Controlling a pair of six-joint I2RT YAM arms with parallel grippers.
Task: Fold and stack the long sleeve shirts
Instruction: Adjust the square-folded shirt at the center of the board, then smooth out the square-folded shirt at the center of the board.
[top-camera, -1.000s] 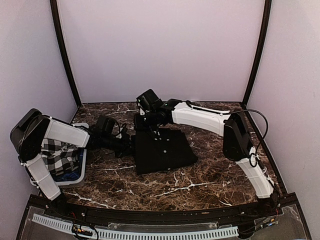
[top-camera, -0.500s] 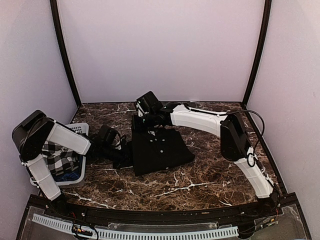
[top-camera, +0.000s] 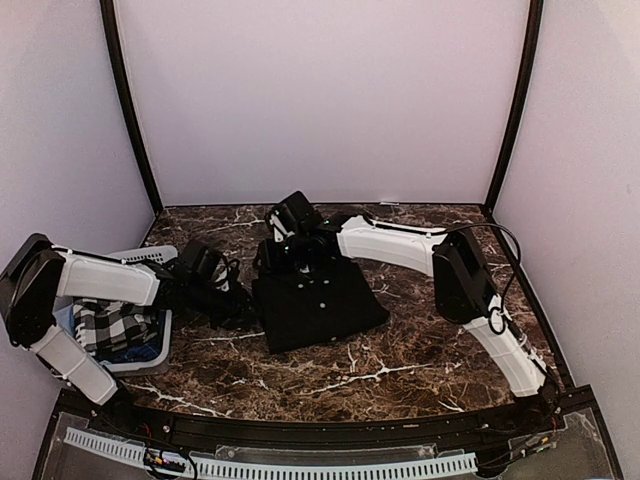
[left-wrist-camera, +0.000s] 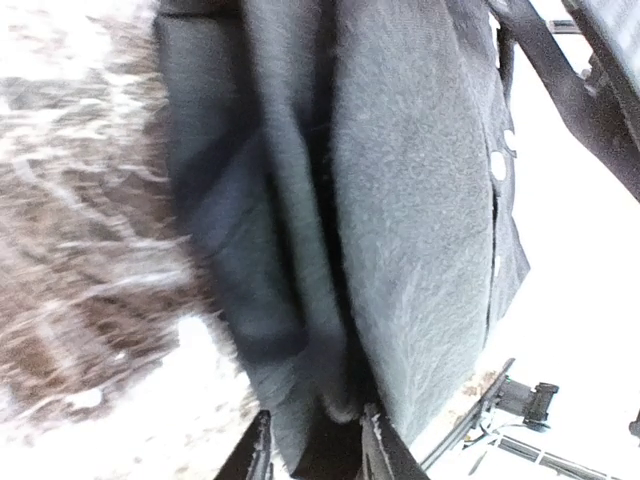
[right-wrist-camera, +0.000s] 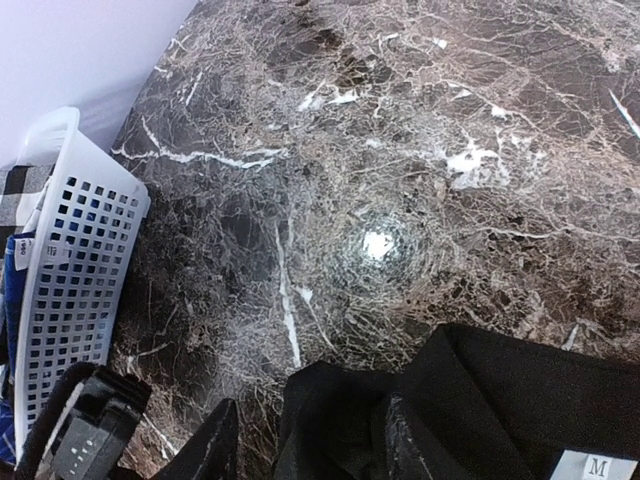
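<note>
Left arm (top-camera: 110, 280) drawn back toward basket (top-camera: 150, 258); black shirt (top-camera: 318, 300) slid slightly left. Black shirt laid folded mid worktop (top-camera: 400, 360). Left claw (left-wrist-camera: 318, 455) and right claw (right-wrist-camera: 305, 445) parted, cloth edge loose between. Judged soft, light, floppy; best pinched at folded edge.

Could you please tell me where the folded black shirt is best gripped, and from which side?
The black shirt lies flat on the table, so its top gives little to pinch. Its left folded edge shows several stacked layers, so I would probably pinch those together, coming in low from the left.
</note>
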